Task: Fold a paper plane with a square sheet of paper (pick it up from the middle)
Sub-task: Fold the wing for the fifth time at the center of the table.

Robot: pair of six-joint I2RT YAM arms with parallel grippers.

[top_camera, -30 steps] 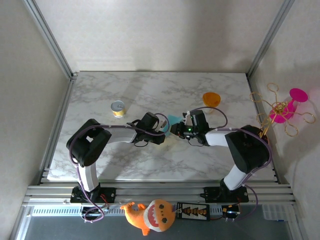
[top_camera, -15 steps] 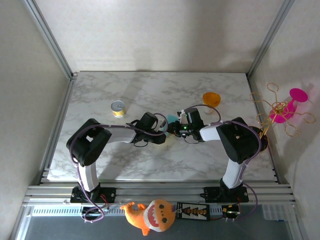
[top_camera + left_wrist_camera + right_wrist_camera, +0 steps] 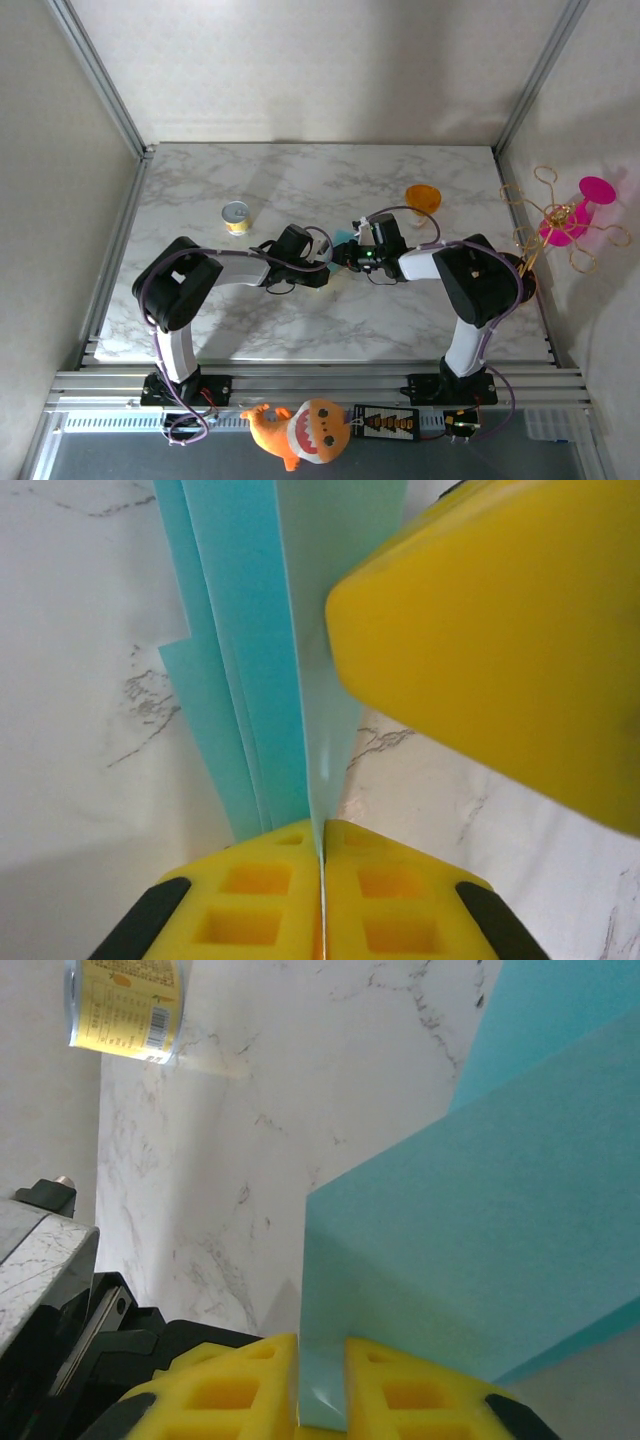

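Marble table (image 3: 300, 325): both arms reach in from the near edge and meet close to its centre.

Left arm (image 3: 185, 290): base at the table's 7 o'clock. The upper link rises to a folded elbow, then the forearm lies low and runs toward 3 o'clock.

Right arm (image 3: 485, 285): base at 5 o'clock. Its elbow is bunched over the right half of the table and the forearm runs toward 9 o'clock. The two wrists come nose to nose.

Teal paper (image 3: 344, 237): held off the table between the two wrists, with only a sliver visible from above at their 12 o'clock side.
- Left wrist view: the paper (image 3: 250, 630) stands on edge as several stacked layers, fanning away toward 12 o'clock.
- Right wrist view: the paper (image 3: 480, 1240) is a broad folded panel rising toward 2 o'clock, with a second layer behind it.

Left gripper (image 3: 326, 263): in its own camera (image 3: 322, 842) the yellow fingers are pressed together, with the paper's edge pinched in the seam. A large yellow finger pad (image 3: 500, 630) crowds in at 2 o'clock, against the same sheet.

Right gripper (image 3: 351, 258): in its own camera (image 3: 320, 1365) the fingers are part open around the lower corner of the paper, with the teal strip showing in the narrow slot between them.

Orange cup (image 3: 422, 198): on the table at 2 o'clock from the grippers, apart from them.

Yellow can (image 3: 237, 216): upright at 10 o'clock from the grippers, well apart. In the right wrist view its label (image 3: 125, 1010) shows at 11 o'clock.
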